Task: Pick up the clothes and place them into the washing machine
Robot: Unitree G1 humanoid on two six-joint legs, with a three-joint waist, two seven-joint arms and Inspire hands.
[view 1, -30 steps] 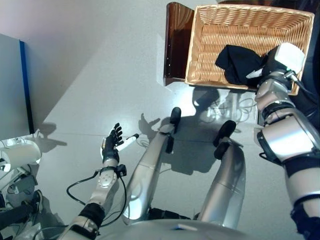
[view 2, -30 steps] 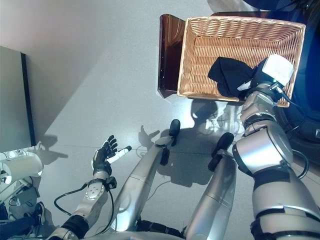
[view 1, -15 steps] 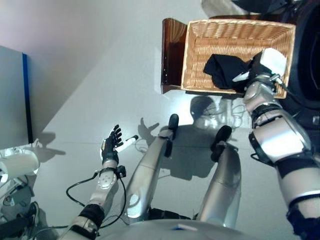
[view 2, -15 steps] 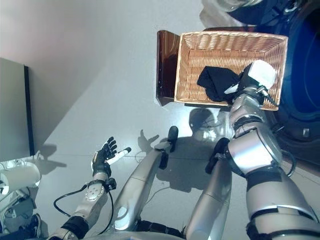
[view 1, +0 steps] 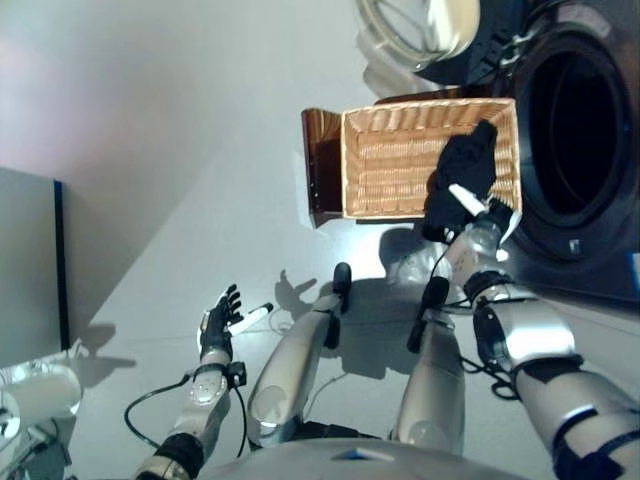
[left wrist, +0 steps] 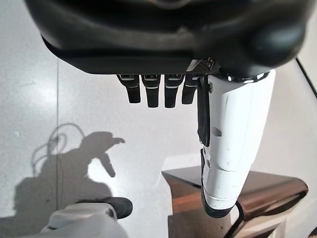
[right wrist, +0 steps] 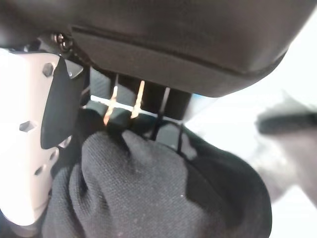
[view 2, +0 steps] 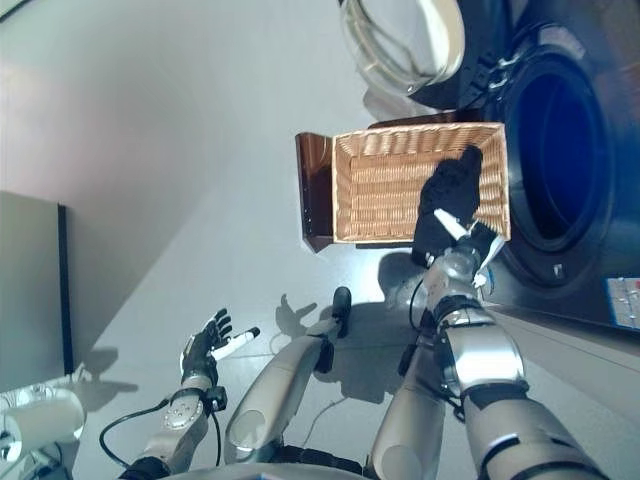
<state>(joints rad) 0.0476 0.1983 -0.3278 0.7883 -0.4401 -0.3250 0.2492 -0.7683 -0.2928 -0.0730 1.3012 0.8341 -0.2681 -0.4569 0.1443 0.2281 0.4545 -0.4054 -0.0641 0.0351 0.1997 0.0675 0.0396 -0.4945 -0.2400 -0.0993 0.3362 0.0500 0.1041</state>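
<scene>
Right hand: fingers curled round a bunched black garment, which we hold raised over the wicker basket, beside the washing machine's open drum. We judge it soft, light, limp; best gripped mid-bundle. Left hand: fingers relaxed, empty, low above the floor.

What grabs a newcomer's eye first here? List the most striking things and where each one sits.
The right hand, raised over the wicker basket, is curled round a bunched black garment. Just to the robot's right of the basket gapes the washing machine's dark round drum opening, with its glass door swung open beyond the basket. The left hand hangs low over the grey floor, fingers straight and holding nothing.
</scene>
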